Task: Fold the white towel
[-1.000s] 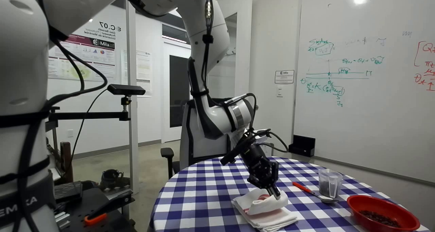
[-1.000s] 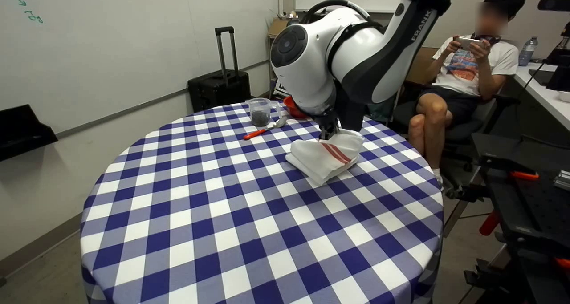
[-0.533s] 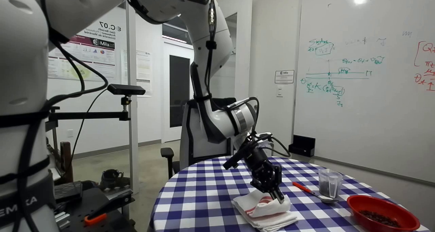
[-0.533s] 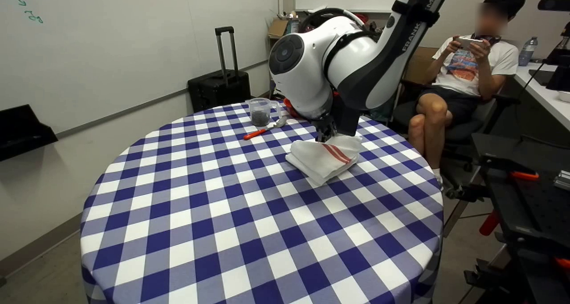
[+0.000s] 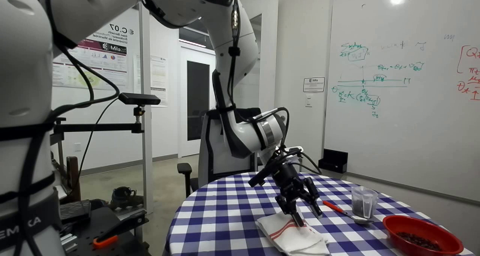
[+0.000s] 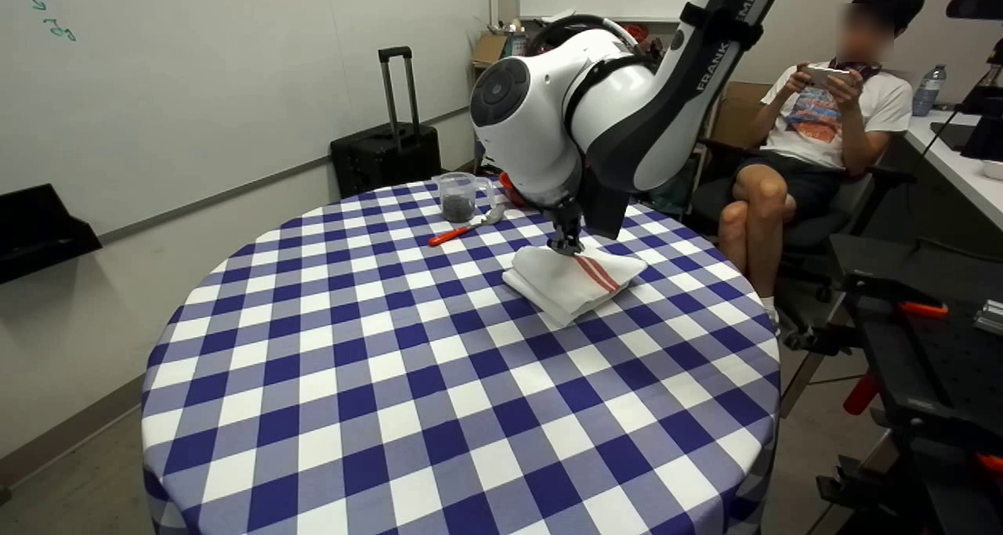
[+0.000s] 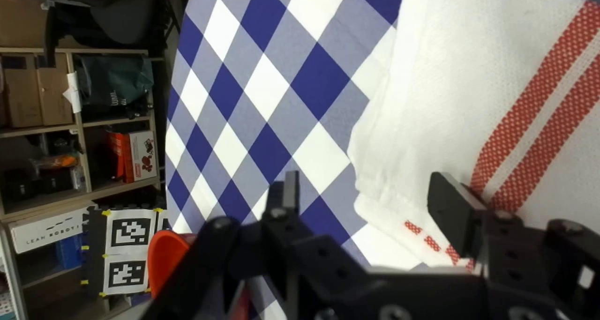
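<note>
Apparently the fold is looking almost finished: the white towel point(image 5: 296, 239) is lying on the blue-and-white checkered tablecloth point(image 5: 221, 218) as a layered packet, 2 red stripes facing up. Next to the right in an exterior view, the Robotiq gripper point(image 5: 309, 218) is standing wide with nothing in its grasp — in the wrist view 1 finger point(image 7: 452, 212) is sitting at the stripes, touching or just above, I cannot tell which, while its partner is hanging beyond the towel's edge. That nearer finger could end up catching the weave on a sideways pull, peeling back the top layer; a low swing might also knock the red-handled metal spoon point(image 5: 337, 210). Farther right, a clear measuring jug point(image 5: 364, 199) is holding dark grains point(image 6: 458, 207), and last a red bowl point(image 5: 446, 235) is holding small brown pieces point(image 5: 418, 241) — beans, perhaps.
</note>
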